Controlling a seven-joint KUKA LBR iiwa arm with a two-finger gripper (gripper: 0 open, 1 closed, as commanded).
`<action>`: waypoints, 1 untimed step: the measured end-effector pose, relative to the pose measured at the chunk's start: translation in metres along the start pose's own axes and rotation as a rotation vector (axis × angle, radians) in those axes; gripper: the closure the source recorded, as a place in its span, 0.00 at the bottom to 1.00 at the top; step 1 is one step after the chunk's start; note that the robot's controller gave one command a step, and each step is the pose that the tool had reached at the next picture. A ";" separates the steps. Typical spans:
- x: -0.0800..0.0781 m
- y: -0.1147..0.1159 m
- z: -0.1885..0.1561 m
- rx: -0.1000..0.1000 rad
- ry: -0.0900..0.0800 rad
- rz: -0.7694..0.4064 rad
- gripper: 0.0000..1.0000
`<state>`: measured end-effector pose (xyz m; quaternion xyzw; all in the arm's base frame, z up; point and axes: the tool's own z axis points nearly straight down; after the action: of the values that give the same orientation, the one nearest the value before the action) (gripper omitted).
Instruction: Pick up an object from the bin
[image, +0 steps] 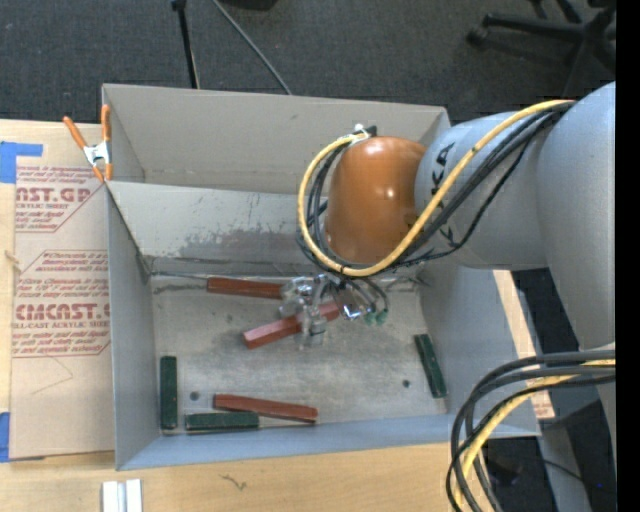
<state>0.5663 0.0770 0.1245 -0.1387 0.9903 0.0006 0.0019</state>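
Note:
My gripper (309, 322) is low in the middle of the bin, its metal fingers standing on either side of a red-brown flat stick (272, 331) that lies slanted on the floor. The fingers look closed on the stick's right end, which is partly hidden by them. A second red-brown stick (245, 288) lies just behind, along the back wall, to the gripper's left.
A third red-brown stick (265, 407) lies near the front wall beside a dark green bar (220, 422). Another green bar (168, 392) stands along the left wall and one more green bar (431, 364) lies at the right. The orange dome and cables hang above the gripper.

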 end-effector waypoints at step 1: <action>-0.001 0.000 -0.008 0.000 0.001 0.001 1.00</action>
<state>0.5667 0.0775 0.1325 -0.1383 0.9904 0.0007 0.0014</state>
